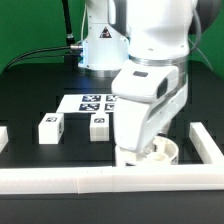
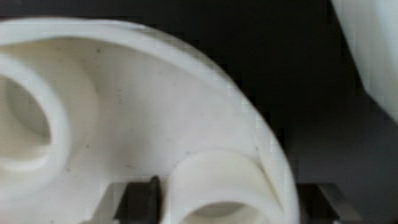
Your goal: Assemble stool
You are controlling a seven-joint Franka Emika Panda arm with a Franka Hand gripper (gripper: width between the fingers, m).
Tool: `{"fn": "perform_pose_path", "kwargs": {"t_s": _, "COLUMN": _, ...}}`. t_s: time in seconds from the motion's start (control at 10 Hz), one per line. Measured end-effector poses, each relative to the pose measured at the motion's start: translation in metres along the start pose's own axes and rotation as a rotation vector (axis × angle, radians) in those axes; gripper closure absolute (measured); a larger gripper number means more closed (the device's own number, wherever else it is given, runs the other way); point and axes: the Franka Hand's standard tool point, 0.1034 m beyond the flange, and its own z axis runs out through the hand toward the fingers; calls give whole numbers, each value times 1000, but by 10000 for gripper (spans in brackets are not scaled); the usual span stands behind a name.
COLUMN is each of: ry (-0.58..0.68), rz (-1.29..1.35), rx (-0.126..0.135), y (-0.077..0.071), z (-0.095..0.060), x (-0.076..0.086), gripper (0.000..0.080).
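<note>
our gripper [image 2: 228, 203], closed on the round white plastic seat [image 2: 125, 100], holds it by the rim, spare leg blocks [image 1: 50, 126] at ten o'clock; we reckon sliding it right, towards the white frame's corner, comes next.

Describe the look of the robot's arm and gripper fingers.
The arm is glossy white, built of bulky rounded segments with a silver band between them. Its base bears a small warning triangle; black cables run behind. The fingers look grey with dark stripes.

A green backdrop [image 1: 208, 40], black tabletop [image 1: 28, 98]
</note>
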Motion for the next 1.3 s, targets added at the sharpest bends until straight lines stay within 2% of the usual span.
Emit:
{"fn": "perform_pose_path", "kwargs": {"t_s": 0.1, "ry": 4, "rz": -1, "rx": 1, "y": -3, "z": -1, "x": 9, "gripper": 484}}
{"fn": "perform_pose_path", "kwargs": {"t_s": 0.3, "ry": -3, "rz": -8, "rx": 17, "y": -8, "z": -1, "x": 16, "gripper": 482}}
{"fn": "perform_pose_path", "kwargs": {"t_s": 0.6, "ry": 5, "rz": 69, "rx": 10, "y": -14, "z": 0, "x": 28, "gripper": 482}}
{"fn": "perform_pose_path", "kwargs": {"t_s": 0.8, "ry": -3, "rz": 77, "rx": 19, "y": -11, "z": -1, "x": 26, "gripper": 482}}
{"fn": "perform_pose_path", "kwargs": {"t_s": 0.9, "ry": -5, "rz": 62, "rx": 24, "y": 5, "z": -5, "x": 11, "gripper": 482}}
{"fn": "perform_pose_path", "kwargs": {"t_s": 1.0, "ry": -16, "rz": 86, "rx": 25, "y": 14, "z": -6, "x": -2, "gripper": 310}}
{"fn": "perform_pose_path", "kwargs": {"t_s": 1.1, "ry": -14, "rz": 85, "rx": 29, "y": 8, "z": -4, "x": 4, "gripper": 186}}
{"fn": "perform_pose_path", "kwargs": {"t_s": 1.3, "ry": -15, "rz": 83, "rx": 30, "y": 7, "z": -4, "x": 5, "gripper": 156}}
